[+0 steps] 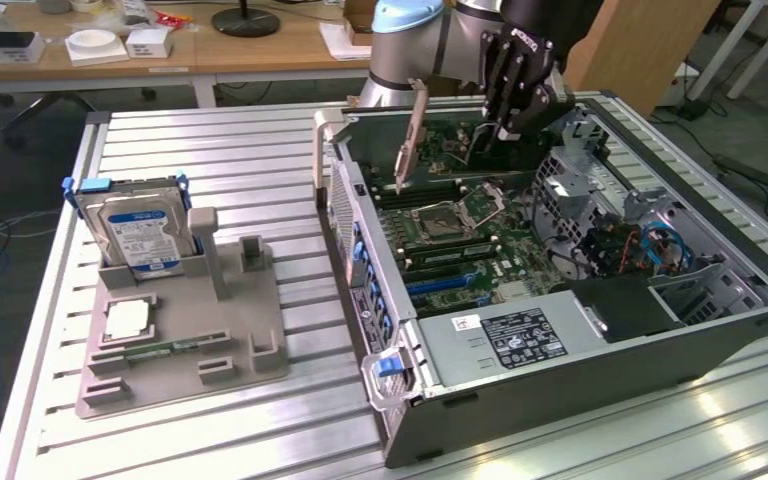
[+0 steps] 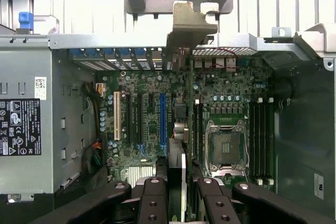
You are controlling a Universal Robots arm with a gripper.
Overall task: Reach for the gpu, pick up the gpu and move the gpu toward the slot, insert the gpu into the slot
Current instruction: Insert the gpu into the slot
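Claw (image 2: 182, 203) is pinching thin dark circuit card with silvery bracket (image 1: 411, 130) upright, hovering over green motherboard (image 2: 231, 90), clear of long narrow blue slot (image 2: 163, 119).

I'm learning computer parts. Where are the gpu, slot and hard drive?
gpu (image 2: 191, 22), wrist view, metal bracket.
slot (image 2: 163, 119), wrist view, blue strip's middle.
hard drive (image 1: 137, 232), exterior view, blue label.

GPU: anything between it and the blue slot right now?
Nothing visible. The gpu hangs edge-on in the jaws of the gripper above the motherboard. The slot lies bare, with no cable or part across it.
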